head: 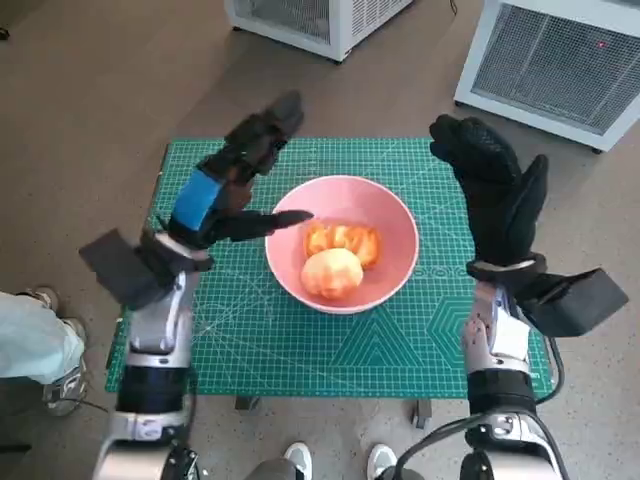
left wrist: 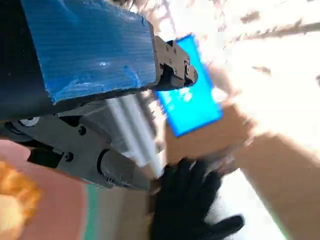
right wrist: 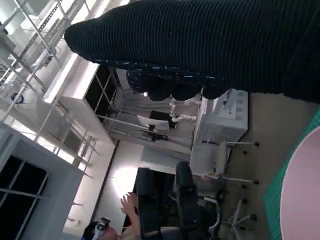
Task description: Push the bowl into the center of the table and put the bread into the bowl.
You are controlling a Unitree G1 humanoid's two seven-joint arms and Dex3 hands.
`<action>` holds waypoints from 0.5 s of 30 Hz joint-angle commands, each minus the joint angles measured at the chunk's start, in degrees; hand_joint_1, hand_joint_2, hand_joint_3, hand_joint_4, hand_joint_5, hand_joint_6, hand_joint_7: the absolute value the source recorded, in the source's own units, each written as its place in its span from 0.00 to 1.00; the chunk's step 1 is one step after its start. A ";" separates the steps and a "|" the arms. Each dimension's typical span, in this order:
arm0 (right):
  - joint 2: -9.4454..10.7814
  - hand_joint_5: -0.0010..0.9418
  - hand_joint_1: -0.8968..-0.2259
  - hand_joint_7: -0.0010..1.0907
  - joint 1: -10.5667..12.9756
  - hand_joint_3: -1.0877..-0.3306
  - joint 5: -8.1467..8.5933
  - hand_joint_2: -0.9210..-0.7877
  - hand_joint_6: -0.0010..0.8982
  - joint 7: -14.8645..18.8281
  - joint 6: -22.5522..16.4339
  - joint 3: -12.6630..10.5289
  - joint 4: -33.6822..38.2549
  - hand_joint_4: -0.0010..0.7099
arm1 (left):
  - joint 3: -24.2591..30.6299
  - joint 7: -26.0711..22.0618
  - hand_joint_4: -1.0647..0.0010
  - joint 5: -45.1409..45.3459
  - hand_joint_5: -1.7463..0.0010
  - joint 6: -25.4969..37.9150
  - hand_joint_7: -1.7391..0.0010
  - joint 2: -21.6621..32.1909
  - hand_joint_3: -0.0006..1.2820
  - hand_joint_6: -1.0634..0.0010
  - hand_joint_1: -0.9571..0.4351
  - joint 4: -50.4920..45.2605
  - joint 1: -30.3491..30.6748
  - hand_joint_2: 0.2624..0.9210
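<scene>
A pink bowl [head: 395,235] stands near the middle of the green mat, and golden bread [head: 337,260] lies inside it. My left hand [head: 240,180] hovers at the bowl's left side with its fingers spread and nothing in them; one finger reaches over the rim. My right hand [head: 492,190], in the black glove, is raised to the right of the bowl, open and holding nothing. The left wrist view shows a bit of the bread [left wrist: 12,202] and pink bowl [left wrist: 55,210], with the gloved right hand [left wrist: 192,205] beyond. The right wrist view catches the bowl's rim [right wrist: 300,200].
The green cutting mat [head: 380,345] covers the small table. White cabinets [head: 560,60] stand on the floor behind it. A person's leg and shoe [head: 40,345] are at the left, and feet [head: 340,460] show at the table's front. A person's hand [right wrist: 129,205] shows in the right wrist view.
</scene>
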 commanded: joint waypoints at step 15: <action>-1.00 0.01 0.33 0.42 -1.19 0.47 -2.33 0.00 0.17 -1.18 1.85 1.80 -1.97 0.40 | 0.12 8.13 0.81 3.38 0.99 -12.66 0.97 -4.61 0.18 0.78 0.29 4.57 0.81 1.00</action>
